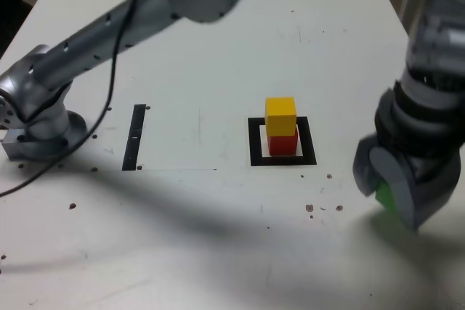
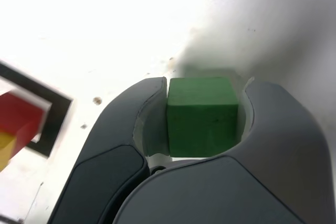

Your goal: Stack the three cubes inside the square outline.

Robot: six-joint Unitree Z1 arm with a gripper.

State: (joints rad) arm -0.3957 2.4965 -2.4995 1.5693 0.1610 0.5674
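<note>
- With the green cube (image 2: 201, 115) seated between them, the jaws of the gripper (image 2: 202, 121) are pinched on its two opposite side faces; the wrist view shows the block filling the gap, its upper face clear of both jaws.
- Exterior view: the gripper (image 1: 392, 183) sits low over the table (image 1: 203, 92), with a sliver of the green cube (image 1: 385, 195) showing at its tip. Whether the block is lifted clear of the surface cannot be told.
- Away from the jaws, well apart and to one side, stands the square outline (image 1: 256, 143). It contains the red cube (image 1: 282, 144), which carries the yellow cube (image 1: 280, 115) on top.
- Judgement: two tiers are built, and the step in hand is carrying the third block to the stack.
- To do it well, the lift should go straight up until the block clears the yellow top before any sideways travel.
- Approach from above, square the green faces to the yellow ones, and lower until contact before spreading the jaws.
- Risk: the yellow cube appears slightly offset on the red one, so a sideways nudge could topple the stack.
- A thin black strip (image 1: 134, 136) lies farther off beyond the outline; no part in the work.
</note>
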